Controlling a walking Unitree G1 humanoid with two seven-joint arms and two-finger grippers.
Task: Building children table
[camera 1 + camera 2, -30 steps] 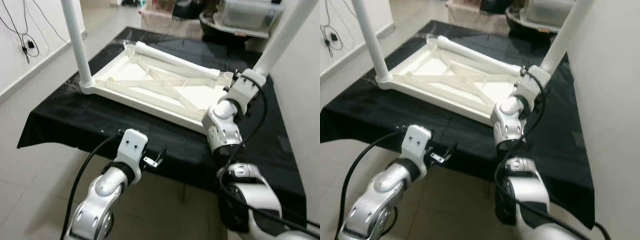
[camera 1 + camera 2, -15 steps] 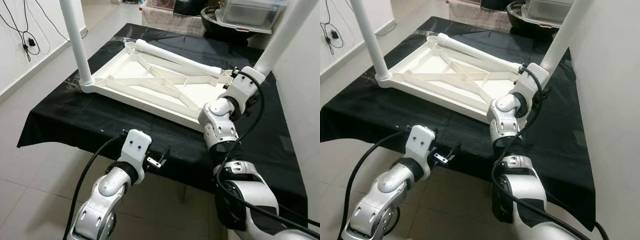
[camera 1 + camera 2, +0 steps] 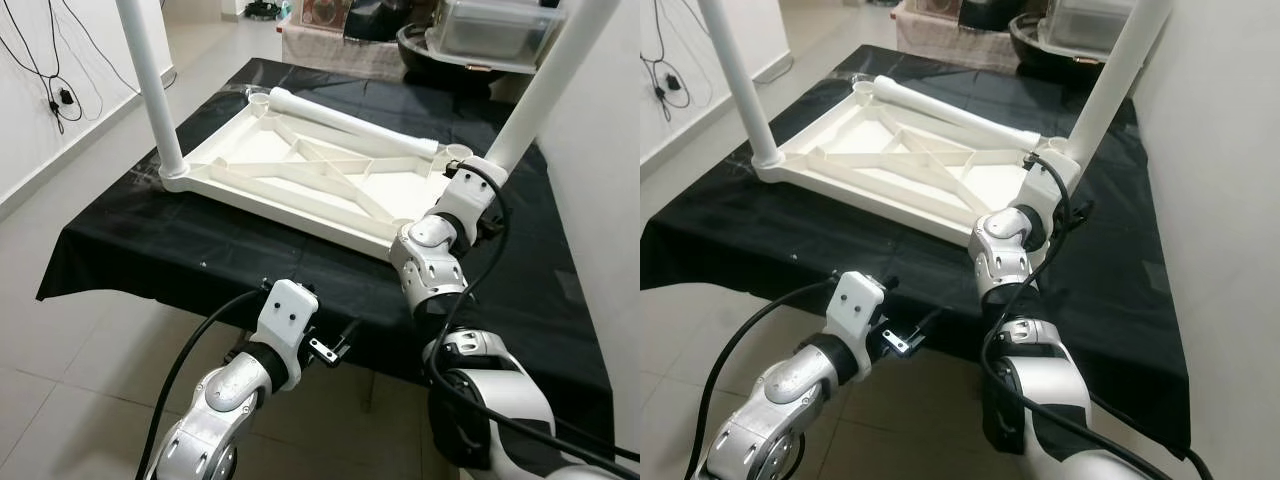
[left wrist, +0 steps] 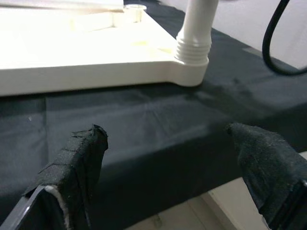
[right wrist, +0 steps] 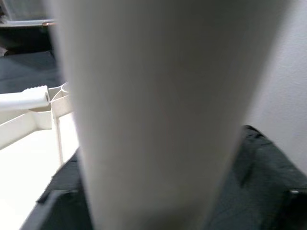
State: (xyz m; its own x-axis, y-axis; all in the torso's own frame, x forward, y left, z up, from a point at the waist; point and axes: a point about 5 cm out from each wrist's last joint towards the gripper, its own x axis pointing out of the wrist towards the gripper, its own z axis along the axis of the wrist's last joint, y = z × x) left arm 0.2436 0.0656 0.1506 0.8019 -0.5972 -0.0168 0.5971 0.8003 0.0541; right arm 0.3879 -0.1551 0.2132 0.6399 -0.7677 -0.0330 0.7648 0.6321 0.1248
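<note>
Tabletop [image 3: 300, 175], white and ribbed, lay upside down on the worktop [image 3: 150, 240], which was draped in black cloth. Two white legs stood upright in its corners, one at the near left [image 3: 150, 90] and one at the near right [image 3: 540, 90]. A third leg [image 3: 350, 122] lay loose along the far edge of the tabletop. The right hand [image 3: 478, 195] was at the base of the near-right leg, which ran close past its wrist camera; whether its fingers were spread or pinching the leg could not be told. The left hand [image 4: 177, 158] hovered at the worktop's near edge, fingers [image 4: 79, 163] spread wide and holding nothing. Bins [image 3: 495, 28] stood behind the worktop.
</note>
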